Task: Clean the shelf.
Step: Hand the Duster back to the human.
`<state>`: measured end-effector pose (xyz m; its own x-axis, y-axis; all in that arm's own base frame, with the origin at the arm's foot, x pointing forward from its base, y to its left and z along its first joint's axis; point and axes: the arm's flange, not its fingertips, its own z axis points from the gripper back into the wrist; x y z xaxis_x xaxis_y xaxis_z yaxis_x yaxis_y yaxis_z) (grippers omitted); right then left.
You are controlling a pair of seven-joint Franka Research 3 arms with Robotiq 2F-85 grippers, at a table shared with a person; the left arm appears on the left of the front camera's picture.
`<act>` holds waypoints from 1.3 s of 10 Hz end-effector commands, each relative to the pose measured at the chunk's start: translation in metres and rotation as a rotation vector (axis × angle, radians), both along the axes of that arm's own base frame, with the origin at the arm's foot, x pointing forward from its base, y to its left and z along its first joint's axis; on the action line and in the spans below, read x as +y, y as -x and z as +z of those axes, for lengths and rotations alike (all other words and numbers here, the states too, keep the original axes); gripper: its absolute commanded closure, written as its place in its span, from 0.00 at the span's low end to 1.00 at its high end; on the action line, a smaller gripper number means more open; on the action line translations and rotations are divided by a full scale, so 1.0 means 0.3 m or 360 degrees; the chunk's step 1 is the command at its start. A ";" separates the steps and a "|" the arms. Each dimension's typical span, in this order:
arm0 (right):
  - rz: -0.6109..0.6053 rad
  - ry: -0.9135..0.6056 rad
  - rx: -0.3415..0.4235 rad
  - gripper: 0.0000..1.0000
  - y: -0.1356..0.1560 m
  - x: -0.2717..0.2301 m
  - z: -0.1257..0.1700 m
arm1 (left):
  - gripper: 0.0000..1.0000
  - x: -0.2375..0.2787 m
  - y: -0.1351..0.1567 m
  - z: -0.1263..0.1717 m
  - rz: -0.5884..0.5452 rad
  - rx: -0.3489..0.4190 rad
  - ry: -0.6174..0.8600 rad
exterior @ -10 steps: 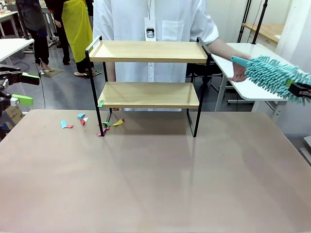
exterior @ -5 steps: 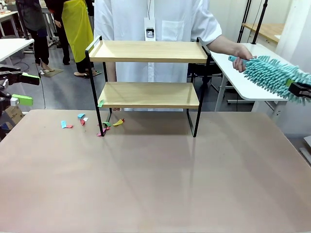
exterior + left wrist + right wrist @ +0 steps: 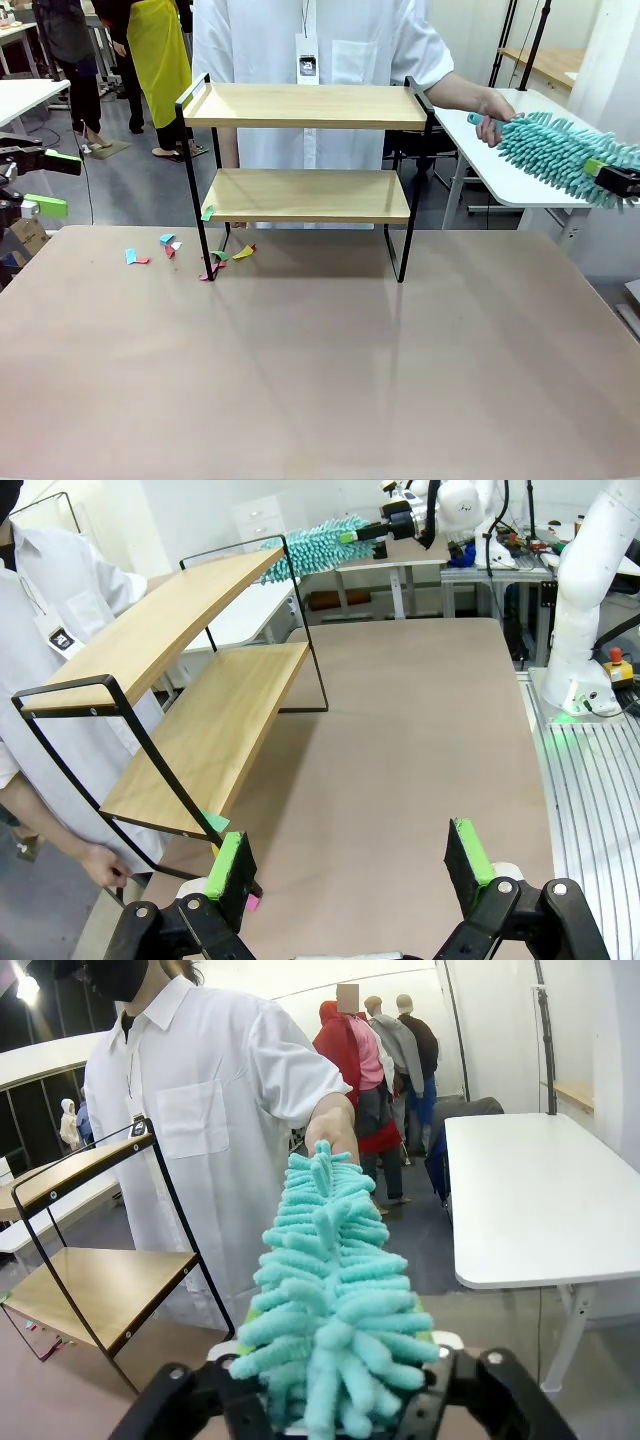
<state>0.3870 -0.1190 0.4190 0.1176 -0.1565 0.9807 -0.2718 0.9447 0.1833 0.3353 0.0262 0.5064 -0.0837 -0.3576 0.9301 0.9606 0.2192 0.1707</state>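
The shelf (image 3: 300, 105), two light wooden boards in a black frame, stands at the table's far side; it also shows in the left wrist view (image 3: 200, 610) and the right wrist view (image 3: 60, 1175). A teal fluffy duster (image 3: 555, 150) hangs in the air right of it. The person's hand (image 3: 492, 110) grips its far end. My right gripper (image 3: 612, 180) is at its near end, jaws apart, with the duster (image 3: 325, 1260) lying between them. Off the table's left edge, my left gripper (image 3: 55, 183) stands open and holds nothing (image 3: 350, 865).
Coloured paper scraps (image 3: 170, 245) lie on the table by the shelf's left legs, and one green scrap (image 3: 208, 212) sticks to the lower board's corner. A white side table (image 3: 520, 180) stands under the duster. The person in white stands behind the shelf.
The person's hand rose from the side table and took hold of the duster's far end. The right gripper's jaws have come apart. The left arm has not moved.
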 end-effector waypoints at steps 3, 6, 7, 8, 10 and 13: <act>-0.0007 -0.0314 -0.0143 0.00 0.069 -0.076 0.186 | 0.00 -0.003 -0.004 0.009 0.0000 -0.0026 0.0045; -0.0102 -0.0537 -0.0274 0.00 0.095 -0.158 0.281 | 0.00 -0.003 -0.004 0.009 0.0000 -0.0026 0.0045; -0.0161 -0.0673 -0.0327 0.00 0.101 -0.219 0.328 | 0.00 -0.003 -0.004 0.009 0.0000 -0.0026 0.0045; -0.0200 -0.0787 -0.0360 0.00 0.113 -0.273 0.350 | 0.00 -0.003 -0.004 0.009 0.0000 -0.0026 0.0045; -0.0241 -0.0924 -0.0390 0.00 0.128 -0.367 0.370 | 0.00 -0.003 -0.004 0.009 0.0000 -0.0026 0.0045; -0.0243 -0.0911 -0.0249 0.00 0.103 -0.368 0.351 | 0.00 -0.003 -0.004 0.009 0.0000 -0.0026 0.0045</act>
<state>0.3453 -0.2346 0.5225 -0.1371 -0.6592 0.7393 -0.2172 0.7482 0.6269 0.3354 0.0263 0.5068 -0.0841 -0.3578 0.9300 0.9605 0.2194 0.1713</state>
